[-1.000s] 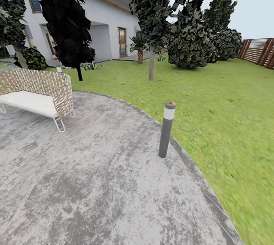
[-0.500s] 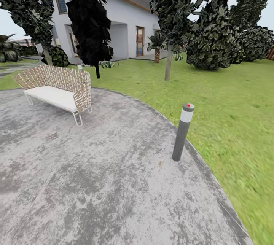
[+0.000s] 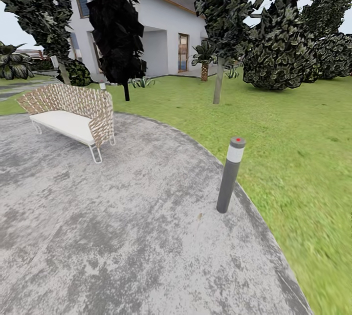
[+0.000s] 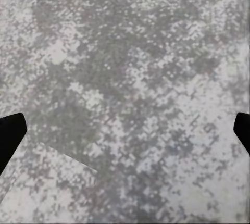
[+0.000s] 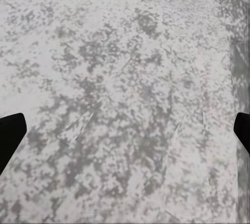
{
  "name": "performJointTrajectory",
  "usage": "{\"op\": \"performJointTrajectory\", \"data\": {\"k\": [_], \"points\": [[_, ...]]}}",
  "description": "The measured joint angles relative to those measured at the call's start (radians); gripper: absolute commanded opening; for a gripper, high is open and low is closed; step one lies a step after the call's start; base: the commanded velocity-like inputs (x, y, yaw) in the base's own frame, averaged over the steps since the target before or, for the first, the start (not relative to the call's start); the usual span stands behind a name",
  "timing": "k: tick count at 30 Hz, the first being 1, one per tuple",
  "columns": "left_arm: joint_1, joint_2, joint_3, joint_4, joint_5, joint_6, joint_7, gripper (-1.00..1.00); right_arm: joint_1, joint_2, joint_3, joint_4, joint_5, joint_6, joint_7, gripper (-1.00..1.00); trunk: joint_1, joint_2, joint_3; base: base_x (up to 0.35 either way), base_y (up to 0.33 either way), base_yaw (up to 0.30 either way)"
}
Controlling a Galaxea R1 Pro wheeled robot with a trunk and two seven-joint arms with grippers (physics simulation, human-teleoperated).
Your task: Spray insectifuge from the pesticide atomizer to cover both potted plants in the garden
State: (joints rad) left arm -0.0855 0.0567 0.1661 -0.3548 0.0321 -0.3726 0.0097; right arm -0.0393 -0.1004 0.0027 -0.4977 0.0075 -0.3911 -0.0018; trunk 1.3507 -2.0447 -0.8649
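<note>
I am on the round grey paved patch of the garden, with green lawn to the right. The pesticide atomizer and the potted plants are out of view. In the left wrist view my left gripper is open, its dark fingertips wide apart over bare paving. The right wrist view has my right gripper open in the same way, with nothing between its fingertips but grey paving.
A grey post with a red-dotted top stands at the paving's right edge. A woven bench with a white seat sits at the back left. Dark trees, large bushes, a small palm and a white house lie beyond.
The head view has swung to the left, so the bench and the post sit further right in the picture; over the last half second it has almost stopped shifting. Nothing in the scene itself moved.
</note>
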Motion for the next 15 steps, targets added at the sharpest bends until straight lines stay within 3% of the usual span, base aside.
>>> {"op": "performJointTrajectory", "data": {"k": [4,15], "points": [[0.0,0.0,0.0,0.0,0.0,0.0,0.0,1.0,0.0,0.001,-0.001,-0.007,-0.003,0.001,0.001,1.0,0.0,0.0,0.0,0.047,-0.058,0.008],[0.0,0.0,0.0,-0.001,0.0,0.0,0.0,1.0,0.0,0.001,-0.003,-0.003,-0.005,0.001,-0.002,1.0,0.0,0.0,-0.001,0.0,0.0,0.264]]}}
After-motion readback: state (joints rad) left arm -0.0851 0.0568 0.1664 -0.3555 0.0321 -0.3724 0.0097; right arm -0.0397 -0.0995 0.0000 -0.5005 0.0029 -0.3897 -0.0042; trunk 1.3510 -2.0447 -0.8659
